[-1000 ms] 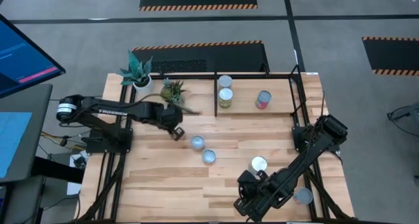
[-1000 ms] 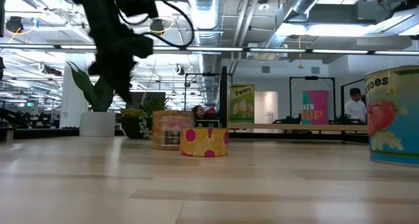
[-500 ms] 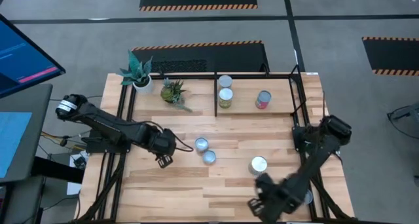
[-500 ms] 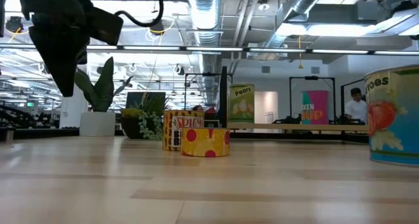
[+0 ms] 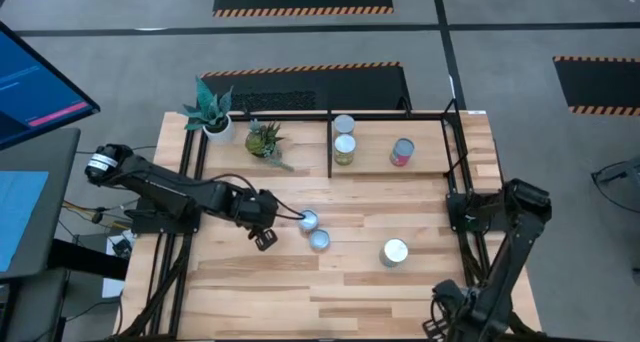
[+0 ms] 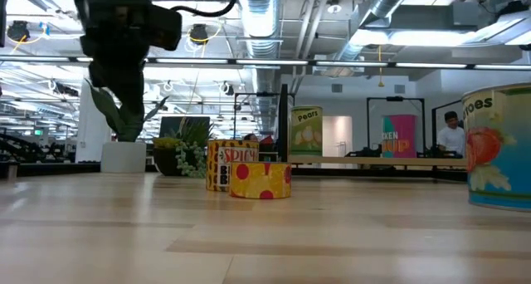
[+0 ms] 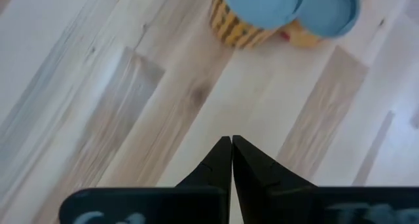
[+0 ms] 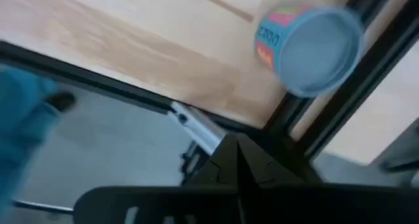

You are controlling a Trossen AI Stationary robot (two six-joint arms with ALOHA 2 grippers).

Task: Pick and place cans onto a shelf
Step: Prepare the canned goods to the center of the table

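- Left gripper (image 5: 264, 238): fingers pressed together, tips touching, holding nothing (left wrist view); it hangs over bare wood just beside the two loose cans at mid-table.
- Change, left arm: a second ago this gripper was higher up the table, near the small plant (image 5: 263, 138); half a second ago it had swung out toward the left edge; now it has come back in beside the striped can (image 5: 307, 221). This reads as an approach, with the fingers not yet opened for a grasp.
- Striped can and dotted can (image 5: 319, 240): they stand touching, upright, blue-grey tops up; in the low view the dotted can (image 6: 260, 180) fronts the striped one.
- Right gripper (image 8: 230, 153): fingers closed and empty, hanging past the table's near right corner over the frame and floor.
- Change, right arm: it has pulled steadily outward from mid-table toward that corner, apparently clearing the workspace.
- Pink-labelled can (image 8: 308, 44): it seems to sit at the table's corner edge, though the high view hides it behind the arm.
- Lone can (image 5: 394, 252): upright, right of centre, untouched.
- Shelf (image 5: 330, 142): three cans already stand in its right bay; four remain outside.
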